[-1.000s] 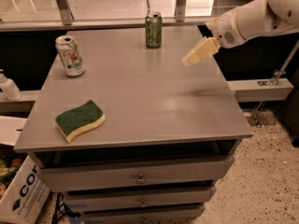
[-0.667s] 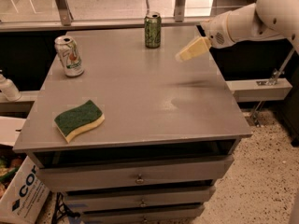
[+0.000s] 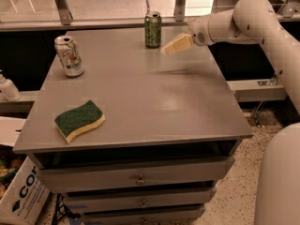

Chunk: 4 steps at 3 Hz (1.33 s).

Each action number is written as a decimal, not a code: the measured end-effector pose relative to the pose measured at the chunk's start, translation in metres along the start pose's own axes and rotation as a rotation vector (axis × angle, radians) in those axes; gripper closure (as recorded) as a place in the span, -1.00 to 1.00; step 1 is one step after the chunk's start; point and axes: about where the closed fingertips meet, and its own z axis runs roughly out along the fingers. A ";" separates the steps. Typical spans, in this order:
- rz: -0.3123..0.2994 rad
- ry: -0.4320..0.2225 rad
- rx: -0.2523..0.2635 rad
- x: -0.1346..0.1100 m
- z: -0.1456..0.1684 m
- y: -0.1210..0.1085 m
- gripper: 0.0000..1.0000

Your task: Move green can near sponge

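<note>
I have the green can [image 3: 153,30] standing upright close to the far edge of the desk [image 3: 154,107], a little right of the middle. The sponge [image 3: 79,120] lies flat near the front-left corner, well apart from it. A white can [image 3: 69,55] stands near the left edge, between the two but off the straight line.

My end effector [image 3: 176,45] hangs above the desk just right of the green can, toward the far-right corner and not touching it. I cannot tell whether it is apart or together from this angle.

I judge the can to be light, thin-walled aluminium: stiff enough to hold, but easy to dent if I squeeze hard, and smooth enough to slip. Whether it is full or empty I cannot see, so I would plan for either weight. I would take it from the side at mid-height on the round body, below the silver rim, with moderate pressure, and keep it upright. The sponge looks soft and uneven, so I would set the can on bare desk beside it.
</note>
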 end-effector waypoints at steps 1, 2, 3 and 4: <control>0.058 -0.032 0.016 -0.003 0.030 -0.008 -1.00; 0.125 -0.061 0.034 -0.004 0.058 -0.017 -1.00; 0.185 -0.105 0.052 -0.008 0.080 -0.029 -1.00; 0.205 -0.126 0.050 -0.014 0.101 -0.036 -1.00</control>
